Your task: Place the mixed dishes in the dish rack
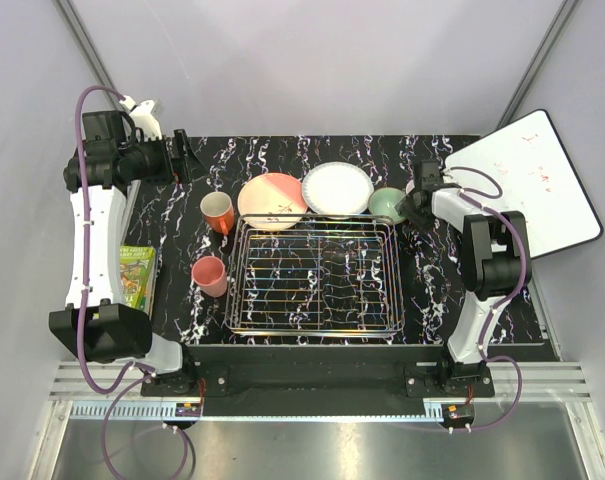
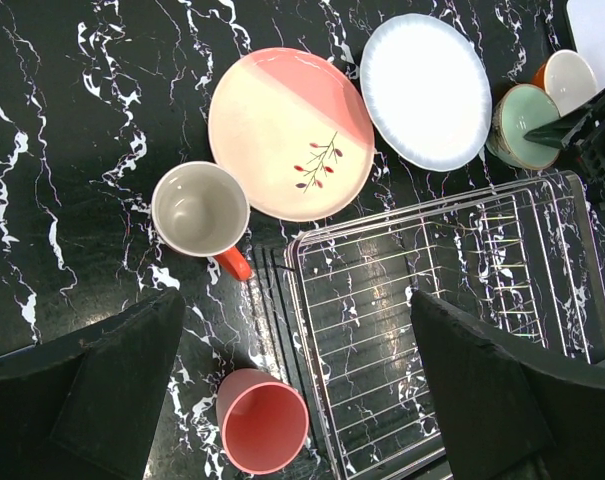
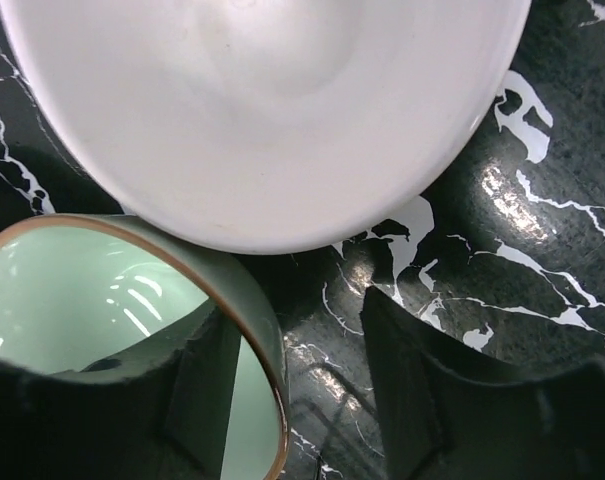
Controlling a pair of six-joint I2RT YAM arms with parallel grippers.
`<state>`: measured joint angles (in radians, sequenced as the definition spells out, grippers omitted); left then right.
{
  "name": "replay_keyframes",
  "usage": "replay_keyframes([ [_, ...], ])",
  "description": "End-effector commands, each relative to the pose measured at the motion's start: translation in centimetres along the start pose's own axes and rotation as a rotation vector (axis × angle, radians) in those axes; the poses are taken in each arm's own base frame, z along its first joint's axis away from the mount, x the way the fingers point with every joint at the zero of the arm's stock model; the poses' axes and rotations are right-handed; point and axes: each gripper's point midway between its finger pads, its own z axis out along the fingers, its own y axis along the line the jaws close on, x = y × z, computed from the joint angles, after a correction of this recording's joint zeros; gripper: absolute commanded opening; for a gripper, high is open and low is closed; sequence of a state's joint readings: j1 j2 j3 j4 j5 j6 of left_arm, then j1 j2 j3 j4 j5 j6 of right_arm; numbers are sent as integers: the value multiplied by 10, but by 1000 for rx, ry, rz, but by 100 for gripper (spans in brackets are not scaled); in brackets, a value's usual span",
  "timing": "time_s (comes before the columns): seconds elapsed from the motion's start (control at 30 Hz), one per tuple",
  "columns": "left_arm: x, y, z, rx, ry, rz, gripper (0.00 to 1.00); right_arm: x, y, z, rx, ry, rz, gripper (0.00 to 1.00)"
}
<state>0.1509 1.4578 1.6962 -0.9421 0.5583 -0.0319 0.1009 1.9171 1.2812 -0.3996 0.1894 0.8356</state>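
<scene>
Right gripper (image 3: 297, 330) closing, fingers straddling rim of pale green bowl (image 1: 386, 204), not clamped. Bowl sits on table just beyond dish rack (image 1: 315, 285) far right corner. Left gripper (image 2: 294, 300) spread wide, empty, above table's far left.

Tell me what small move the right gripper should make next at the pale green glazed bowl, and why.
Probably close the right gripper on the rim of the pale green glazed bowl: its open fingers straddle that rim, one inside, one outside, and the silver wire dish rack holds no dishes yet.
</scene>
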Motion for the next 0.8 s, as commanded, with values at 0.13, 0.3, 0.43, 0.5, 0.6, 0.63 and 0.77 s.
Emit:
replay_keyframes([
  [0.13,-13,-14,-13,45,-56,34,99,0,7,1,-47,-31,6,45],
  [0.3,-11,-14,-11,54,-53,34,99,-4,13,-9,-78,-64,-16,26],
  [0.43,-10,-13,-11,53,-49,34,99,-6,17,-16,-90,-80,-32,3],
  [0.5,-10,-14,-10,56,-49,36,99,-9,21,-24,-105,-97,-43,1],
  [0.6,-8,-13,-8,57,-45,33,99,-16,35,-39,-153,-127,-66,0],
  [0.63,-8,-13,-8,62,-44,32,99,-20,43,-45,-175,-142,-73,0],
  [0.77,-5,-13,-5,69,-38,27,99,-41,73,-80,-266,-211,-118,0],
])
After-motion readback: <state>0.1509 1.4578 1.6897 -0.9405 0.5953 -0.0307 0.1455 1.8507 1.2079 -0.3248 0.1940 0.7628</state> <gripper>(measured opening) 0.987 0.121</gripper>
